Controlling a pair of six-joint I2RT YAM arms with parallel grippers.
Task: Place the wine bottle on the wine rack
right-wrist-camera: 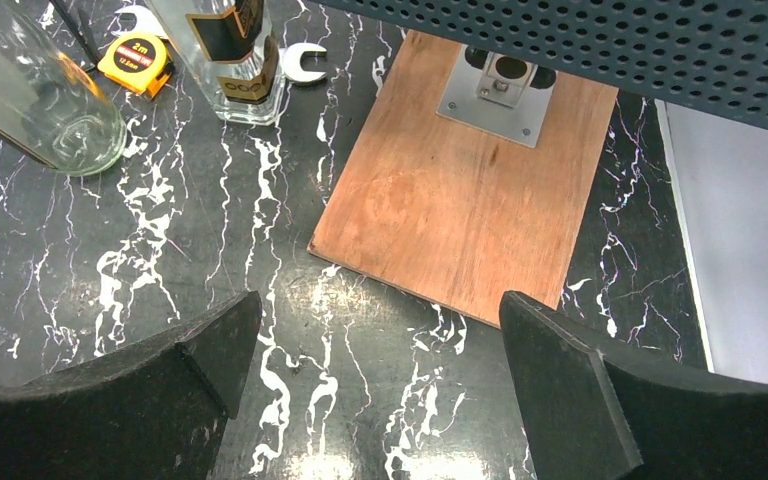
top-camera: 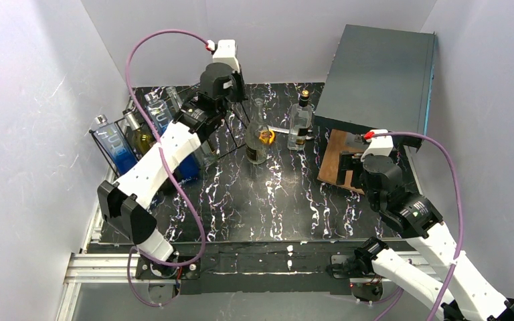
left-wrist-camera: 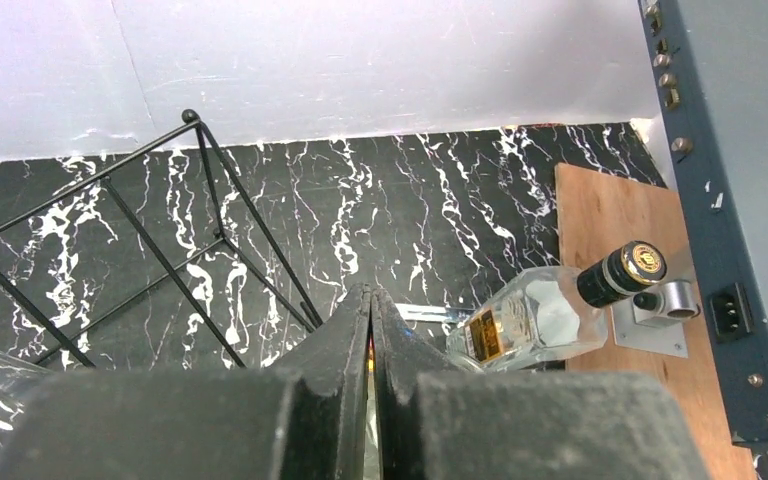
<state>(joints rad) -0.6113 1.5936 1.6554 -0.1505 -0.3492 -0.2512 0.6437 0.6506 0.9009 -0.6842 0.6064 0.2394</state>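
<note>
You have the dark grey metal box [top-camera: 378, 73] filling the upper right of the top view, above the black, white-veined marble tabletop [top-camera: 254, 207]. The black thin-wire wine rack [left-wrist-camera: 189, 116] sits at the left edge. A brown wooden board [right-wrist-camera: 450, 215] lies right of centre, and your right gripper [right-wrist-camera: 378, 305] hangs spread wide beside it. Your left gripper [left-wrist-camera: 371, 300] has its fingers pressed together. The clear glass wine bottle [top-camera: 257, 137] stands upright on the tabletop at upper centre, right of the rack. Just right of it stands a square clear bottle with a black cap [top-camera: 300, 124], with a yellow tape measure [right-wrist-camera: 132, 60] between them.
</note>
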